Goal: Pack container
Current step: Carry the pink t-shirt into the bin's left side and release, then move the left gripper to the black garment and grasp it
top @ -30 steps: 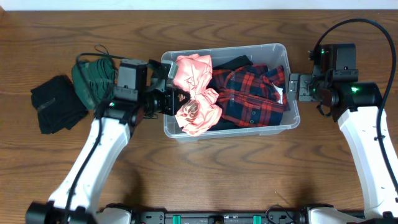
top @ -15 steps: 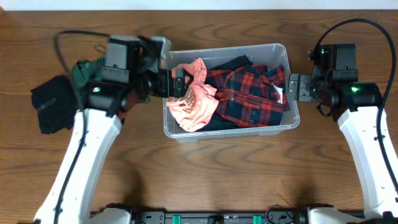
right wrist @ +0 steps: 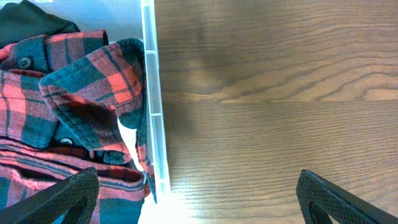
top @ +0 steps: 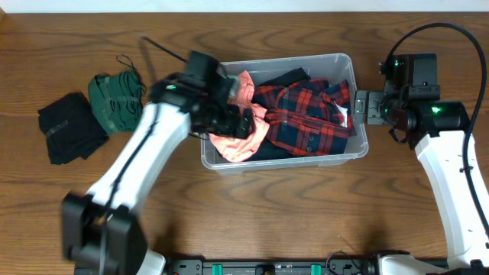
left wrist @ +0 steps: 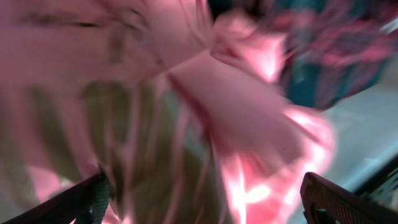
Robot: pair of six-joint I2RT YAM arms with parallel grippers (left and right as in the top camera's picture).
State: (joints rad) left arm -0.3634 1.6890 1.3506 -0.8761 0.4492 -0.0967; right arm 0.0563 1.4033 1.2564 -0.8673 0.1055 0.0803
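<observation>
A clear plastic container (top: 298,163) sits at the centre back of a wooden counter (top: 306,214), holding a red-and-navy plaid shirt (top: 306,114) at its right end, a pink garment (top: 233,145) at its left end and dark cloth beneath both. From overhead the left arm reaches diagonally over the container's left wall, its left end effector (top: 244,122) blurred above the pink garment, so its opening cannot be read there. The left wrist camera, also blurred, shows the two fingers (left wrist: 93,199) spread wide at the bottom corners of the view, with pink fabric (left wrist: 236,124) filling the space between them and nothing visibly pinched. Only the overhead view shows a folded green garment (top: 114,103) and a black one (top: 69,126) lying on the counter to the container's left. The right end effector (top: 365,107) hangs just outside the container's right wall, and its wrist camera shows it fully parted and empty (right wrist: 199,199) above bare wood (right wrist: 280,93), the container's rim (right wrist: 152,93) and the shirt's collar (right wrist: 74,93) close by. A second ago the left arm was already over the container's left end, gripping the pink garment, which was bunched higher. The arm has since dropped a little and its end effector has opened, and the garment lies lower. The right arm has not moved.
</observation>
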